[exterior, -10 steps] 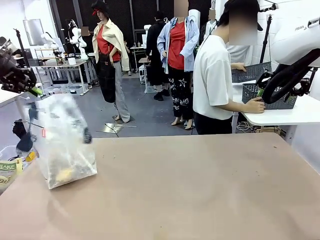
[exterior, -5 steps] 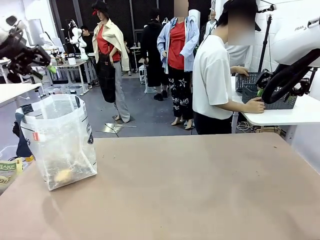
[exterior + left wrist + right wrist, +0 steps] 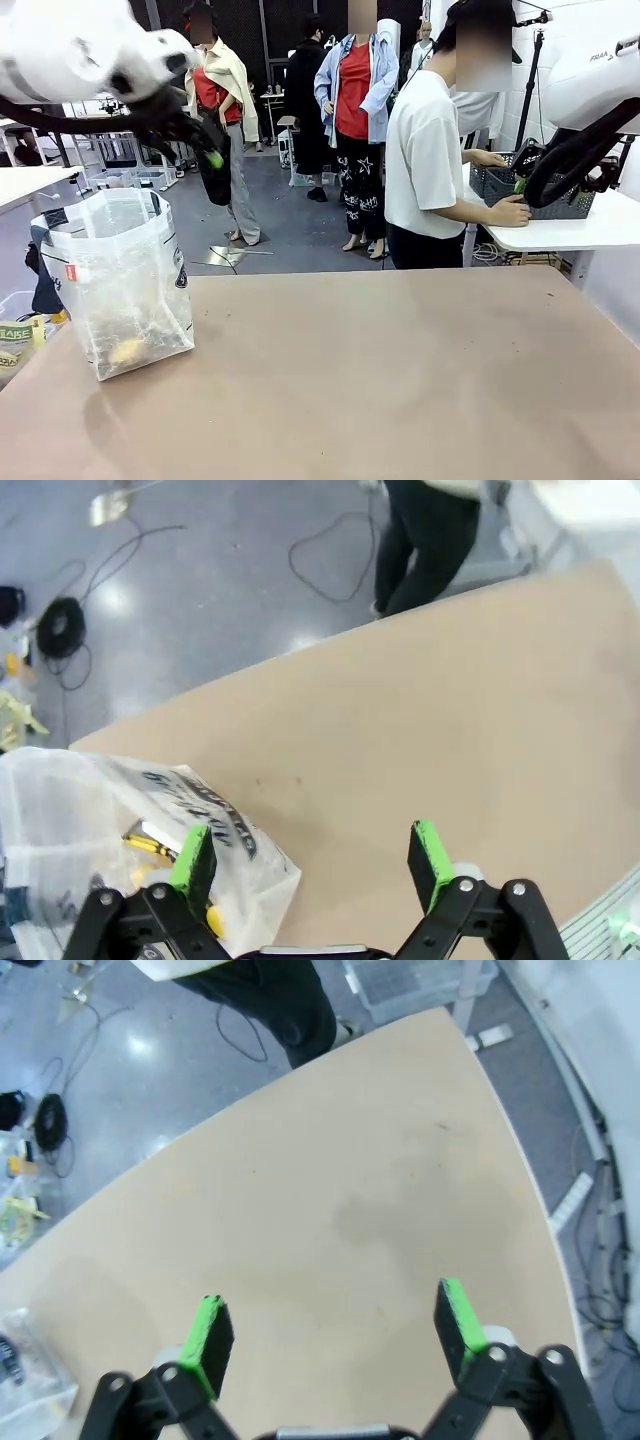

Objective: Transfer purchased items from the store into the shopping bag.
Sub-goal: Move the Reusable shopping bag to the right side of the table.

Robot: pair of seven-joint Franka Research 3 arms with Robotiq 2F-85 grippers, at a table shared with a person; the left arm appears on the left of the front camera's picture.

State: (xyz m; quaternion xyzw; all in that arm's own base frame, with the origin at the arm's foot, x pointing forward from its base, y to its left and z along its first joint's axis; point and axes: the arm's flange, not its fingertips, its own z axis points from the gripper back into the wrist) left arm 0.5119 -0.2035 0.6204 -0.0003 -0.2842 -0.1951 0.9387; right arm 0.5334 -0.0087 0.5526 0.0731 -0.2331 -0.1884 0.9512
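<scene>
The shopping bag [image 3: 120,280], clear and crinkly with a small red tag, stands upright at the table's left. A yellowish purchased item [image 3: 128,350] lies at its bottom. My left gripper [image 3: 207,145] hangs above and to the right of the bag's mouth. In the left wrist view this gripper [image 3: 310,860] is open with nothing between its fingers, and the bag [image 3: 90,820] lies below it at the lower left. My right gripper [image 3: 333,1330] is open and bare, high over the tan table. The store [image 3: 497,186], a dark grey lattice basket, stands on a white side table beside a person.
A person in a white shirt [image 3: 425,150] stands at the far right edge with one hand [image 3: 510,212] by the basket. The white side table [image 3: 570,232] lies behind the tan table [image 3: 380,380]. My right arm [image 3: 595,85] hangs at the top right.
My left arm has swung from the far left to above and right of the bag, and its gripper has opened. The bag has stopped shaking and stands still. The right arm has not moved.
</scene>
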